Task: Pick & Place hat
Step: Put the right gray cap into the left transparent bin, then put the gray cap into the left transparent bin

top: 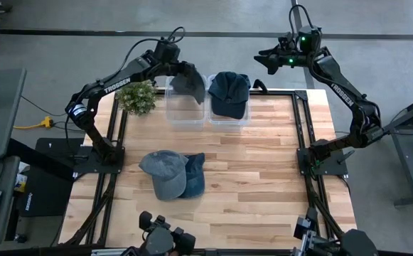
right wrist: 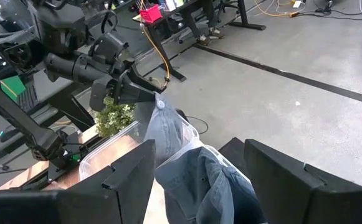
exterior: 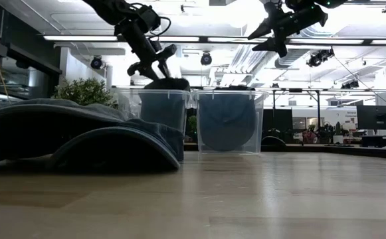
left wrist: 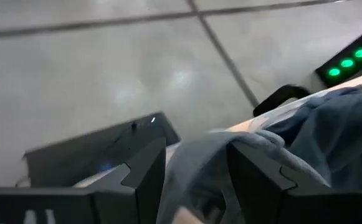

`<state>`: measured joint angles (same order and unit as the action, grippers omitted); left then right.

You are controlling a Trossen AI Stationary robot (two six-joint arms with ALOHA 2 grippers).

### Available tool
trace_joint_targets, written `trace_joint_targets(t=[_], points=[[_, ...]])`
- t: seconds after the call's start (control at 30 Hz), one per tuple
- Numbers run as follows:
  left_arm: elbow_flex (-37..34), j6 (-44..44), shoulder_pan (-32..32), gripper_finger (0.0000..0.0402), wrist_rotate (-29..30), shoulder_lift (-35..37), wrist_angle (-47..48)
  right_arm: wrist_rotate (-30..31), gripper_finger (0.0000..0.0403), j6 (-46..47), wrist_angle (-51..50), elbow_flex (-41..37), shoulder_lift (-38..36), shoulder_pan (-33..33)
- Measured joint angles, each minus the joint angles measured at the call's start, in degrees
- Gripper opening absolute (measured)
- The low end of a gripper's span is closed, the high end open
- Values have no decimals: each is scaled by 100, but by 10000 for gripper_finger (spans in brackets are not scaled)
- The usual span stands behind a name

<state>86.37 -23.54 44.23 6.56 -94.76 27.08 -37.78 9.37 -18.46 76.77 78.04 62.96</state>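
Note:
My left gripper is part open around a grey hat above the left clear bin at the table's far edge. The hat also shows in the right wrist view and in the low view at the bin's rim. A dark blue hat sits in the right clear bin. A second grey hat and a blue hat lie overlapping on the table's middle. My right gripper hangs open, high beyond the far edge, right of the bins. My left gripper has the grey hat between its two parted fingers at the crown's top, next to the button; grey cloth fills the gap between the fingers. The fingers come slanting down from the table's left. The hat hangs below them, its lower part inside the left bin.
A small potted plant stands left of the bins at the far-left corner. Black frame rails run along the table's left and right sides. Bare wood lies to the right of the two hats on the table.

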Motion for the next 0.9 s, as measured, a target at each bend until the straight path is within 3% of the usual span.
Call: trace_joint_targets(t=[0.17, 0.33, 0.7, 0.9], points=[[2, -343, 0, 170, 57, 0, 580, 2, 238, -42, -79, 0, 0, 0], [2, -362, -12, 170, 299, 0, 412, 2, 238, -44, -74, 0, 0, 0], [3, 941, -37, 170, 450, 281, 184, -145, 238, -90, -234, 0, 0, 0], [2, 1021, -39, 170, 74, 717, 263, -279, 238, -90, -275, 0, 0, -2]])
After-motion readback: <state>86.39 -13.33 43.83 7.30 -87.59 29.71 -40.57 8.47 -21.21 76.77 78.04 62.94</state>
